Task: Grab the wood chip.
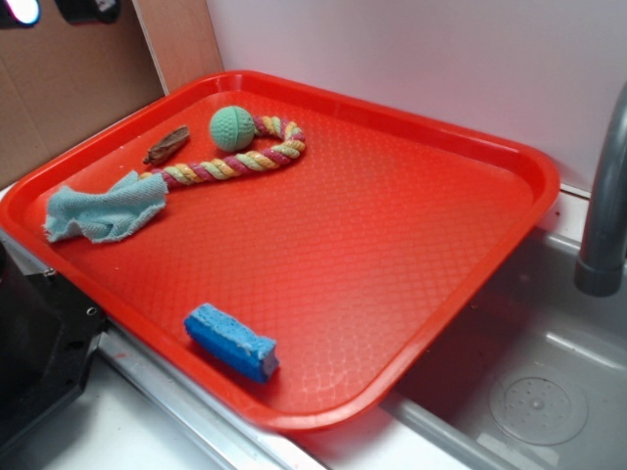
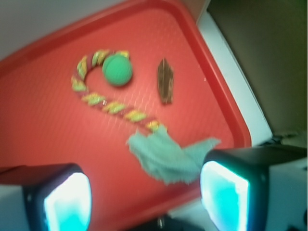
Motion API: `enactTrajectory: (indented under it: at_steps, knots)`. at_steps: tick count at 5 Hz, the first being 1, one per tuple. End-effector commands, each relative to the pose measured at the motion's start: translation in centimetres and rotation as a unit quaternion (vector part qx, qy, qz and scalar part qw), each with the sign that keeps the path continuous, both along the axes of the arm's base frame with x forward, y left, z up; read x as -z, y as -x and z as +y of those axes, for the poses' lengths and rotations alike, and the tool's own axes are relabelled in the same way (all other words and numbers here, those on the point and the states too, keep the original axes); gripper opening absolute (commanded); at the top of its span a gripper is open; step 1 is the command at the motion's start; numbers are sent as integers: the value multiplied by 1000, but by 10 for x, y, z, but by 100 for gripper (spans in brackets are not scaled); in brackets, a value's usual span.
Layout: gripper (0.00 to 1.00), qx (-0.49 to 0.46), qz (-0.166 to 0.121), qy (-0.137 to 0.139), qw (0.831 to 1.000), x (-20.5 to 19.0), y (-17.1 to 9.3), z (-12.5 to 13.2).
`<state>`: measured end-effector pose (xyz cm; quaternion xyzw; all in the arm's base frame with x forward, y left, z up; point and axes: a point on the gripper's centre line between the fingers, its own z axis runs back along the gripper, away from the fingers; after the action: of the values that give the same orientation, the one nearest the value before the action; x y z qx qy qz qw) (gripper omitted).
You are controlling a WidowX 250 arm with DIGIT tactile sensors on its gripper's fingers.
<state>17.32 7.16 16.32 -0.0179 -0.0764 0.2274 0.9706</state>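
Observation:
The wood chip [image 1: 167, 144] is a thin dark-brown sliver lying at the far left corner of the red tray [image 1: 392, 245], just left of the green ball [image 1: 232, 128]. In the wrist view the wood chip [image 2: 165, 81] lies to the right of the green ball [image 2: 117, 70], well ahead of my gripper [image 2: 147, 192]. My gripper hangs high above the tray's near edge, open, with nothing between its fingers [image 2: 67, 202]. The exterior view barely shows the gripper.
A multicoloured braided rope [image 1: 235, 162] loops around the ball and ends at a light blue cloth [image 1: 103, 211]. A blue sponge [image 1: 231, 342] lies by the tray's front edge. A grey faucet [image 1: 607, 196] and sink [image 1: 529, 392] stand on the right.

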Motion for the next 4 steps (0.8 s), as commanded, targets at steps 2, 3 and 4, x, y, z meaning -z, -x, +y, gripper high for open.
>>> enactTrajectory:
  at_steps: [2, 3, 4]
  knots:
    - [100, -112, -45, -33, 992, 67, -36, 45]
    - [100, -126, -39, -37, 991, 85, -44, 55]
    - [100, -111, -20, -15, 993, 107, -46, 57]
